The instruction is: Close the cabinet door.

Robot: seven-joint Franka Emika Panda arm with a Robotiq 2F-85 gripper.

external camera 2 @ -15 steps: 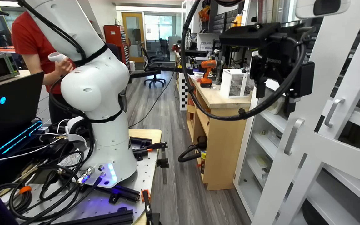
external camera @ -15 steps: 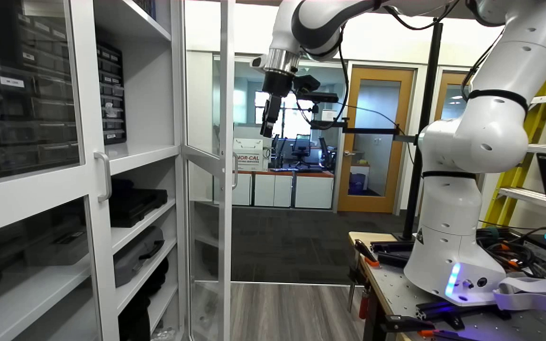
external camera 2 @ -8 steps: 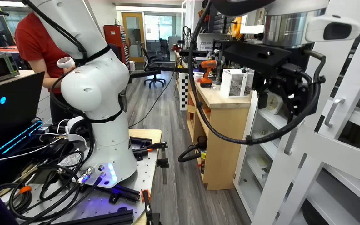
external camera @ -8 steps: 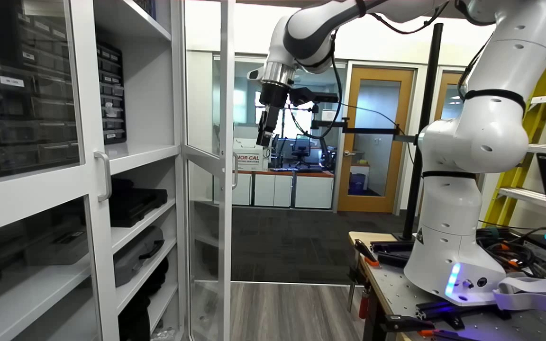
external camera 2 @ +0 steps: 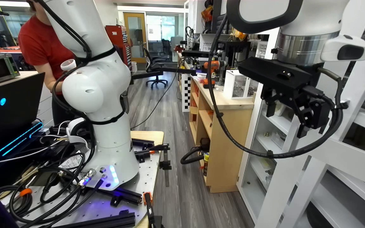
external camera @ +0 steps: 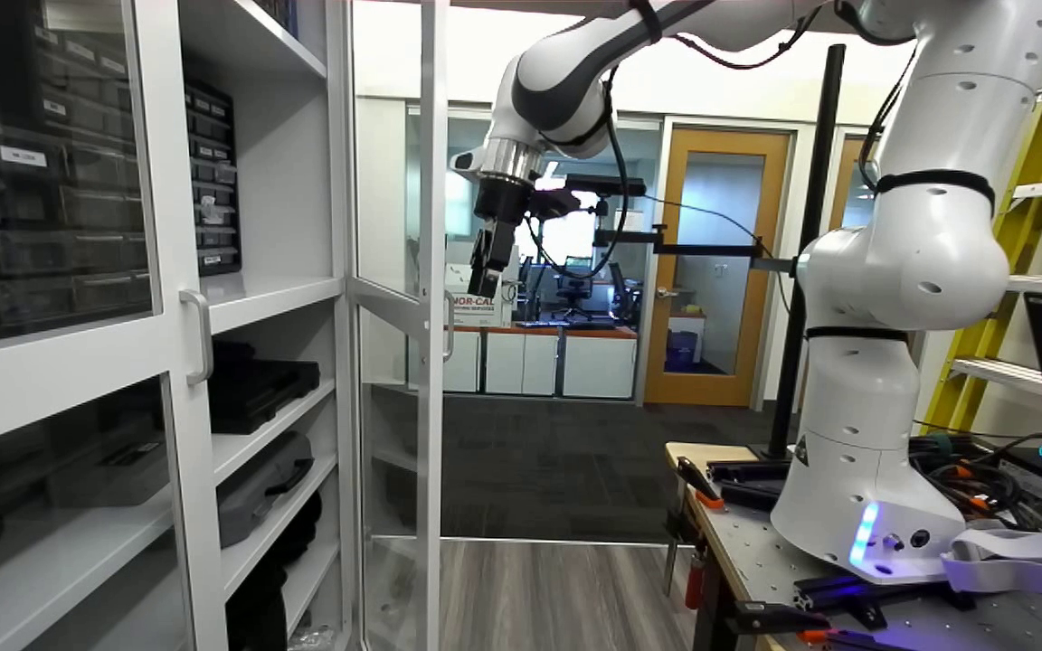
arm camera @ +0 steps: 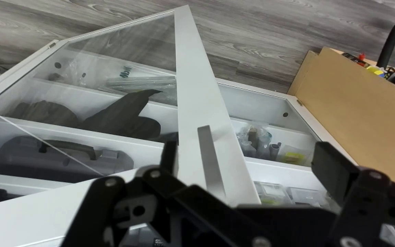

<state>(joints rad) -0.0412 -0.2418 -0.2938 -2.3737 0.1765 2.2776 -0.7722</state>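
Premises are consistent with a robotics lab fitted partly as a workshop. In an exterior view, a robot arm (external camera 2: 97, 88) is mounted on a table (external camera 2: 147, 174) whose metal top bears many holes, with a laptop (external camera 2: 14, 101) near it. Workshop equipment noted: a drill (external camera 2: 215, 66) on a wooden bench (external camera 2: 228, 152), a checkered board (external camera 2: 186, 93) just beside the bench and, farther back, a red tool chest (external camera 2: 115, 38). Small labelled drawers (external camera: 213, 190) are stored on shelving (external camera: 277, 303); a ladder (external camera: 996, 371) stands behind the arm. Office chairs (external camera: 575, 282) visible beyond a glass partition (external camera: 634, 149) indicate adjoining office space.
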